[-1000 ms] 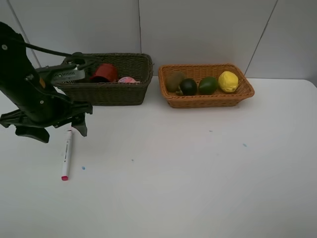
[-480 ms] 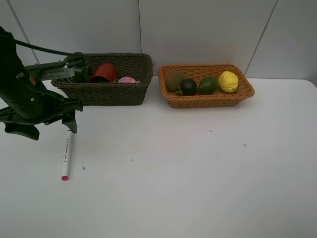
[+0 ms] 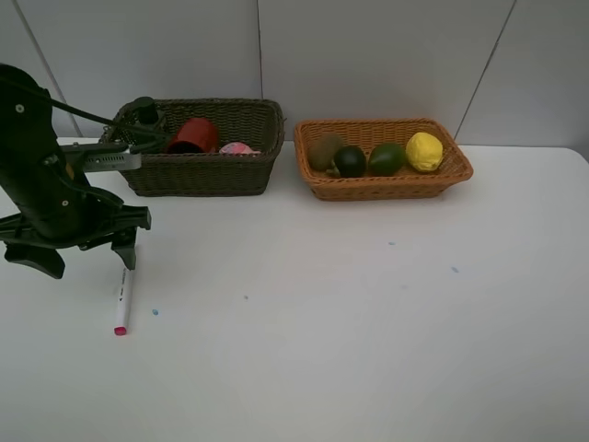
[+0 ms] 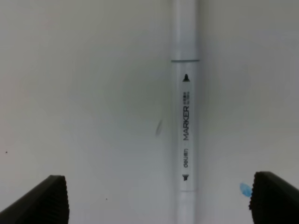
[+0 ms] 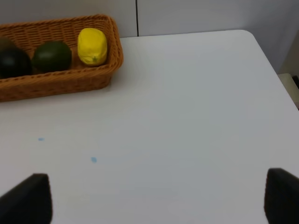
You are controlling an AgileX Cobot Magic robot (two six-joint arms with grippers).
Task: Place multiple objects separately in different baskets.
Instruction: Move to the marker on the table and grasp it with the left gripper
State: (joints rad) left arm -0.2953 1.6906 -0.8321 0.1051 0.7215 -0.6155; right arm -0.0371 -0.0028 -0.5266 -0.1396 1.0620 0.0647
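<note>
The left wrist view shows the printing on the white marker (image 4: 185, 116), which lies on the worktop (image 3: 350, 322) between the spread-apart fingers of the left end effector (image 4: 159, 200); nothing is grasped. The right end effector (image 5: 159, 198) is out of the exterior high view; its wrist view shows it released over bare worktop. The dark basket (image 3: 198, 170) partly hides the red cup (image 3: 195, 135) and pink bottle (image 3: 237, 148). The tan basket (image 3: 382, 182) holds the kiwi (image 3: 323, 149), dark fruit (image 3: 350, 161), avocado (image 3: 387, 158) and lemon (image 3: 424, 152). Grey panelled wall (image 3: 368, 55) stands behind.

White table (image 3: 368, 350), grey panelled wall (image 3: 368, 55)
</note>
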